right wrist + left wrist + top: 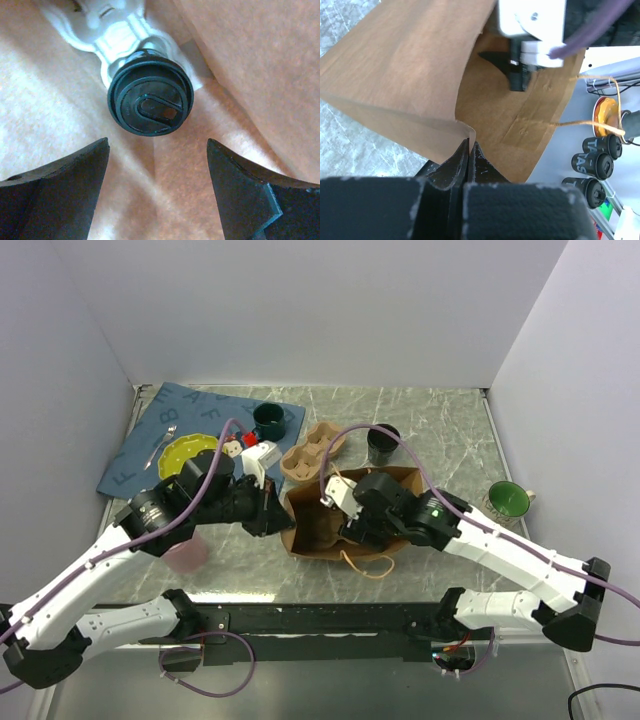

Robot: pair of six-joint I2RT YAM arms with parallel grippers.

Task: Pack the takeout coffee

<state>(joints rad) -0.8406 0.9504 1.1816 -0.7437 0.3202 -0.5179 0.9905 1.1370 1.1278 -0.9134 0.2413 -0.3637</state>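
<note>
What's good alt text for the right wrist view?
A black-lidded takeout coffee cup seen from straight above, standing inside a brown paper bag, partly overlapping a pale moulded piece. The right claw is open, with one dark finger on each side below the cup, touching nothing.

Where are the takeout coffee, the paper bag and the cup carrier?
takeout coffee (150, 100): right wrist view, middle of its lid.
paper bag (405, 75): left wrist view, outer wall.
cup carrier (312, 452): top view, its middle.
</note>
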